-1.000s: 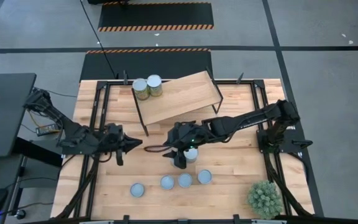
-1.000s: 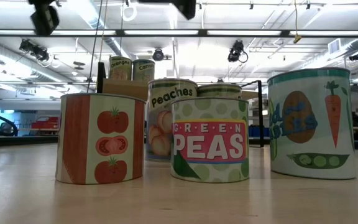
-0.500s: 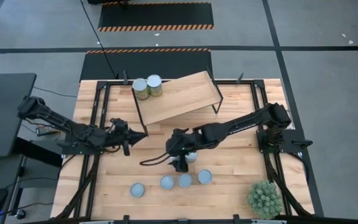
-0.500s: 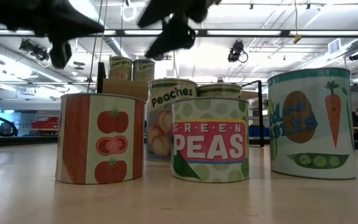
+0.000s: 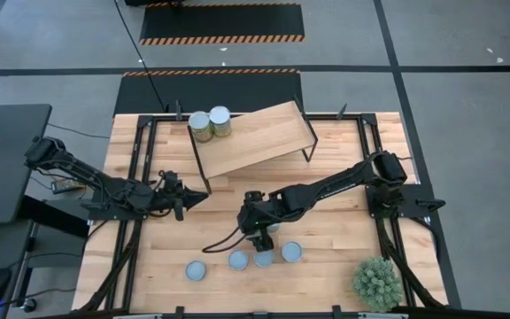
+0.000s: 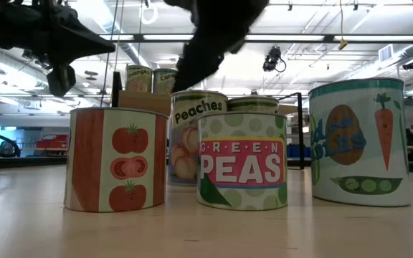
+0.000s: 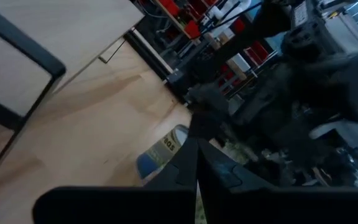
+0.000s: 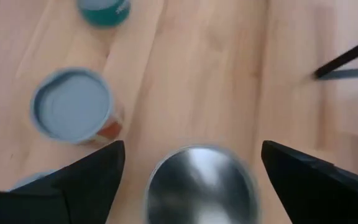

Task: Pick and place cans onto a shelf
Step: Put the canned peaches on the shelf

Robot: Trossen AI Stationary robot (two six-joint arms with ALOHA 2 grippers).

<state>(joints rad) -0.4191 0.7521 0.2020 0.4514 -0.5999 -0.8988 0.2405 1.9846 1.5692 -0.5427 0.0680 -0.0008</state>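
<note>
The right pincer hangs over the middle of the table with its fingers spread wide and nothing gripped; in the right wrist view a silver-topped can sits on the wood directly beneath it, between the two fingers, and whether they touch it cannot be told. Just beyond that pincer, toward the table's front edge, stands a row of cans: one with a pale blue-grey top off to its left, two almost under it, and a fourth a little to its right. From table height the row reads as a tomato can, a Peaches can, a GREEN PEAS can and a can with a carrot and pea pod. The shelf lies behind the right pincer, and two cans already stand side by side, touching, on its far left corner. The left pincer is clenched with nothing in it, hovering near the shelf's front left leg, well apart from the row of cans. A spiky green plant ball rests at the front right corner of the table.
</note>
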